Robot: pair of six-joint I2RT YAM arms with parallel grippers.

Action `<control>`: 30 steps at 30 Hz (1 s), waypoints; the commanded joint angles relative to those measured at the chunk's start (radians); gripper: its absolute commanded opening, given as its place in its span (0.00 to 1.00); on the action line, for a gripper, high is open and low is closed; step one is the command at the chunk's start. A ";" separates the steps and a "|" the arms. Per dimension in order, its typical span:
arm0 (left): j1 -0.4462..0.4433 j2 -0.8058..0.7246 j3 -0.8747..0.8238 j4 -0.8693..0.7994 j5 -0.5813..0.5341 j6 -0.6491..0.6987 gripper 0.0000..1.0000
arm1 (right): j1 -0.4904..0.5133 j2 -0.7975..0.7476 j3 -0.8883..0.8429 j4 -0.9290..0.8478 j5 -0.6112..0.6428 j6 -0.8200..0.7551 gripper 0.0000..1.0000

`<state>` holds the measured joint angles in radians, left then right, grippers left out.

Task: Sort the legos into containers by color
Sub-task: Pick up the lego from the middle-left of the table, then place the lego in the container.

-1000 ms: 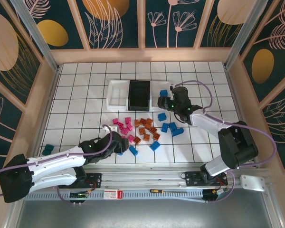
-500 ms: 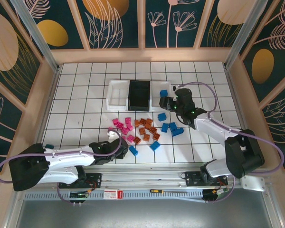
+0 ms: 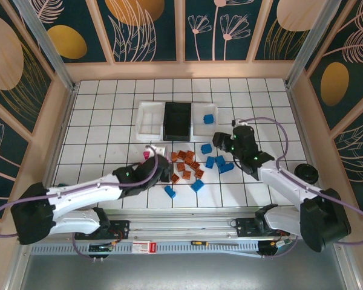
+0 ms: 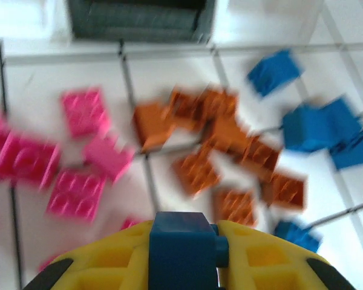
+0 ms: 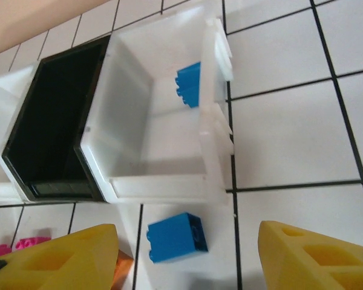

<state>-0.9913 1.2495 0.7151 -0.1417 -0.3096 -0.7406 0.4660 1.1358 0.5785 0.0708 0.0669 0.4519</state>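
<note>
Bins sit in a row at upper centre of the top view, walls touching: white bin (image 3: 150, 121) at left, black bin (image 3: 176, 121) in the middle, second white bin (image 3: 199, 128) at right. In the second white bin we see one blue brick (image 3: 209, 118), against a side wall in the right wrist view. Loose legos lie on the tiles just below the bins: pink ones (image 4: 78, 115) left, orange ones (image 4: 221, 142) centre, blue ones (image 4: 320, 130) right. Left gripper (image 3: 163, 171) hovers over the pink/orange patch, fingers clamped on a blue lego (image 4: 180, 244). Right gripper (image 5: 187, 266) hangs w/ jaws wide apart, another blue lego (image 5: 176, 237) on the tile btwn it and the second white bin.
</note>
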 commanded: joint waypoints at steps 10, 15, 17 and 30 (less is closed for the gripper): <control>0.141 0.698 0.773 0.084 0.180 0.257 0.14 | -0.003 -0.126 -0.120 -0.072 0.042 0.079 0.62; 0.189 0.869 0.975 0.021 0.183 0.254 0.14 | -0.002 -0.155 -0.141 -0.082 0.030 0.091 0.63; 0.197 0.918 1.033 0.001 0.188 0.252 0.16 | 0.000 -0.159 -0.143 -0.087 0.028 0.093 0.62; 0.208 1.056 1.294 -0.068 0.204 0.236 0.53 | 0.000 -0.171 -0.155 -0.124 0.019 0.111 0.64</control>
<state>-0.7853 2.3180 1.9591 -0.1917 -0.1246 -0.5034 0.4656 0.9775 0.4362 -0.0284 0.0811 0.5388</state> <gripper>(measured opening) 0.517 0.636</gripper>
